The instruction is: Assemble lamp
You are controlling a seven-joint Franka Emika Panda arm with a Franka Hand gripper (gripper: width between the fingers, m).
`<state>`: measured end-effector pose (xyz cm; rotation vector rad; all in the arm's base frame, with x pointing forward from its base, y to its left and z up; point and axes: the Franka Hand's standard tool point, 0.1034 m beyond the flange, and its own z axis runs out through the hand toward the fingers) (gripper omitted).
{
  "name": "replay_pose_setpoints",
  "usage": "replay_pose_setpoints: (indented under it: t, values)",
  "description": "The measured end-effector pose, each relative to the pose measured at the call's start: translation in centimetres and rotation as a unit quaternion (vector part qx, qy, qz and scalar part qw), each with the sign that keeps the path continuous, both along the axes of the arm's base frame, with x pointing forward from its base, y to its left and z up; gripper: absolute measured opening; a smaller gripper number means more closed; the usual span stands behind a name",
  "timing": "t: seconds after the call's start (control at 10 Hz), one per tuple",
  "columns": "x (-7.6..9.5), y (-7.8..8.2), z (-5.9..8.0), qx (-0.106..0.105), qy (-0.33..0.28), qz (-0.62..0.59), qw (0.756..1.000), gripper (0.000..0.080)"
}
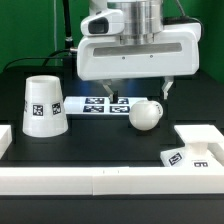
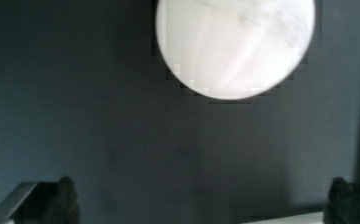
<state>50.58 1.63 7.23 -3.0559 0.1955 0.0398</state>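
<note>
Tool (image 1: 138,92) released, fingers spread, empty, above bulb (image 1: 146,114) at centre of bench (image 1: 100,145). Shade (image 1: 42,105) at left, wide end down, inside hidden.

Downward-facing hand (image 1: 138,90), fingers (image 2: 44,200) wide apart

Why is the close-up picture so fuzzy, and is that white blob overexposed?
Wrist view: the bulb looks soft-edged and nearly washed out against the dark table; the hand is blurred too. Exterior view: sharper and evenly lit; the tag on the shade shows clearly.
</note>
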Motion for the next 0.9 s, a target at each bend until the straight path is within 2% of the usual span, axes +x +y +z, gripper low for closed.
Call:
replay_pose_setpoints:
  t: [0.2,0.4,0.8,0.9]
  values:
    - [-1.0,-1.3,-0.1,0.005,0.020,-0.044,0.999,0.0699]
    - [-1.9,-3.5,-0.9,0.006,0.025,-0.038,0.999,0.0699]
    - [-2.3,-3.0,-0.9,0.013,0.051,-0.038,0.998,0.0699]
    - [-3.8,-3.4,-0.6,0.026,0.121,-0.057,0.991,0.0699]
